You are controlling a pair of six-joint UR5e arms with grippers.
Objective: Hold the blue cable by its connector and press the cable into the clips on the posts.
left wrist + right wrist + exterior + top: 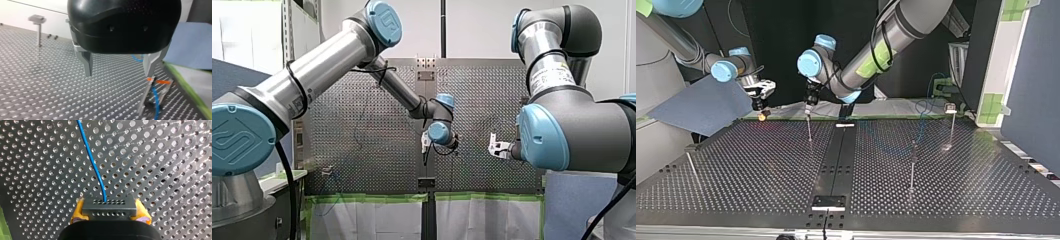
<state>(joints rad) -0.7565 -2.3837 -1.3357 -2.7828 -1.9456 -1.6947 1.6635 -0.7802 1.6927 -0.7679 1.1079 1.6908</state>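
Observation:
In the right wrist view my right gripper (110, 212) has its yellow pads (78, 213) shut on a black connector (109, 206). The blue cable (92, 161) runs from the connector out over the perforated table. My left gripper (118, 73) is open, its metal fingers (87, 63) wide apart with nothing between them. Just under one fingertip stands a thin post (146, 96) with an orange-marked clip and blue cable running along it. In the top view my left gripper (808, 106) hangs right above a post (809, 131), and my right gripper (761, 111) is to its left.
More thin posts rise from the table: one (912, 167) right of the middle, one with a flat cap (951, 122) at the far right, one (691, 167) at the left. A capped post (38, 27) stands well off to my left gripper's side. Green tape edges the far side.

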